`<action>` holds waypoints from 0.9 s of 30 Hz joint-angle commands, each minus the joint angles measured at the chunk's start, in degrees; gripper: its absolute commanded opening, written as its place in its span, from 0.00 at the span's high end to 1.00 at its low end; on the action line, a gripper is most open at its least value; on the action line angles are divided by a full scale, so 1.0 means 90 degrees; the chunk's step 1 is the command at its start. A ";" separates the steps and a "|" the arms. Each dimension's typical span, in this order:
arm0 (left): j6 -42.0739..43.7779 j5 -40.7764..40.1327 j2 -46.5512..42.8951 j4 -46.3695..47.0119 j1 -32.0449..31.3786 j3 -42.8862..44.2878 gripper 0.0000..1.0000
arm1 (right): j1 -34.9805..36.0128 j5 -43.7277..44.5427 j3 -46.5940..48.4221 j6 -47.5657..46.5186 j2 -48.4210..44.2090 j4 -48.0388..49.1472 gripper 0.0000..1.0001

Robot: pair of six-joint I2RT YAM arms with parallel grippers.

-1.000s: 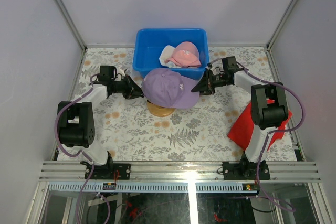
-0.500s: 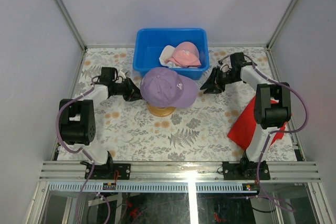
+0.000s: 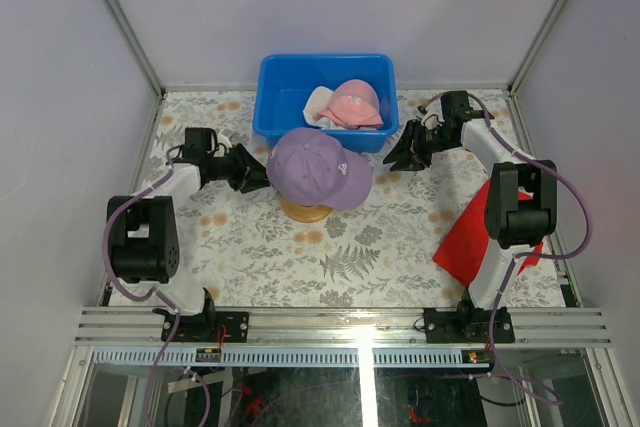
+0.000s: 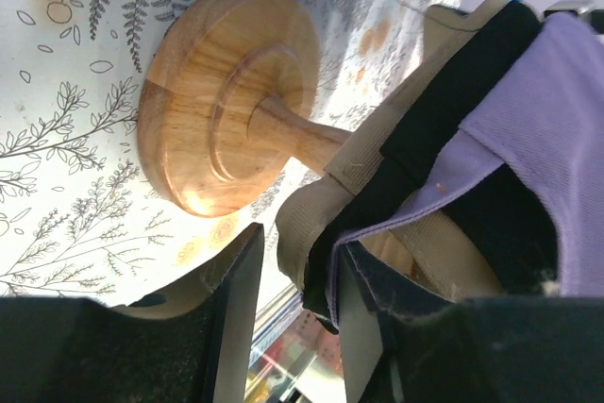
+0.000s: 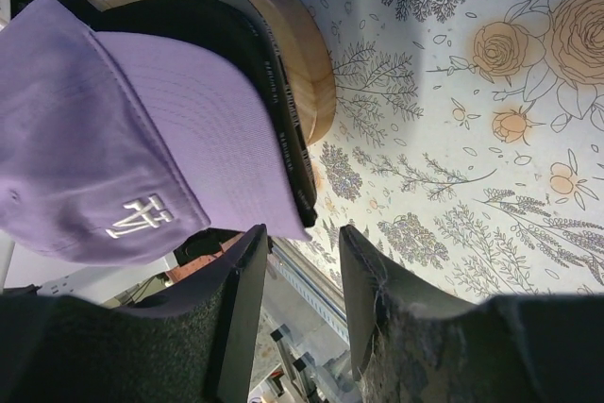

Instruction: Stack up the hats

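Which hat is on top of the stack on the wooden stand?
The lavender hat; only edges of the black hat and the tan hat show beneath it. The pink hat and white hat lie in the blue bin.

A lavender cap on a wooden stand fills the middle of the table, with a blue bin just behind it closing off the far side. The left gripper crowds the cap's left edge. Bare table lies open in front and toward the right gripper.
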 commanded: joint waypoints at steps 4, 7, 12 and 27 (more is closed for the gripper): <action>-0.0853 0.0441 -0.0473 0.0984 0.0338 -0.0318 0.63 | 0.0031 -0.0017 0.0321 -0.0033 -0.0299 -0.0200 0.56; -0.1156 0.0620 -0.0536 0.1393 0.0375 -0.0506 0.61 | 0.0025 -0.0022 0.0510 -0.0023 -0.0281 -0.0231 0.56; -0.1740 0.0846 -0.0672 0.2015 0.0379 -0.0773 0.58 | 0.0059 0.0033 0.1003 -0.0056 -0.0260 -0.0383 0.56; -0.2549 0.1066 -0.1013 0.2628 0.0527 -0.0833 0.46 | 0.0545 0.0614 0.3221 -0.0147 0.0566 -0.0752 0.45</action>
